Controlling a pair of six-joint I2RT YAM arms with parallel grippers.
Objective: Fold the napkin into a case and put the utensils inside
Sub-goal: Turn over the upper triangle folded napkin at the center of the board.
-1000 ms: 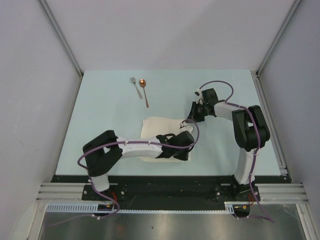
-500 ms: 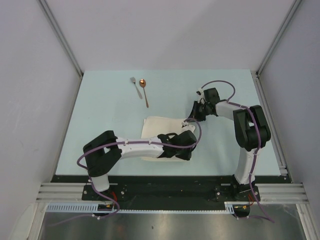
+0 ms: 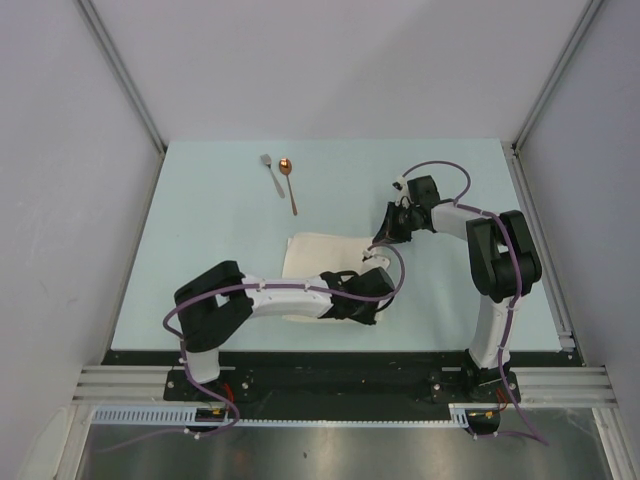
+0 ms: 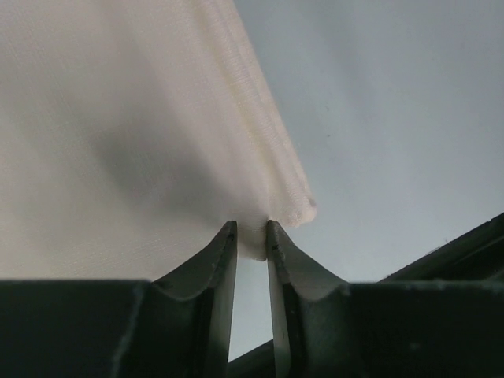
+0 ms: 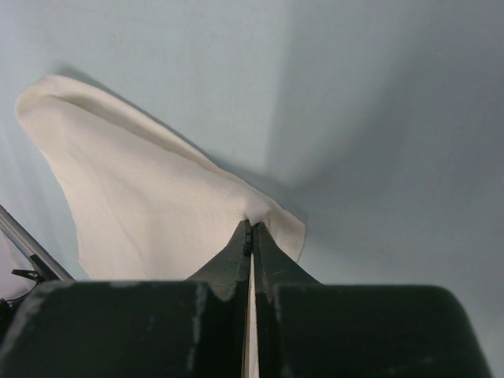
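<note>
The matte pale-blue tabletop (image 3: 200, 220) carries the napkin (image 3: 312, 250), soft woven cream cloth, near its middle. Only the wrist views show the grips: the left tool (image 4: 250, 234) is closing on its thick layered edge, jaws narrowly parted; the right tool (image 5: 251, 230) clamps tight on a thin corner. Overhead alone shows the silver fork (image 3: 271, 172) and copper-bowled spoon (image 3: 290, 182), well behind.
</note>
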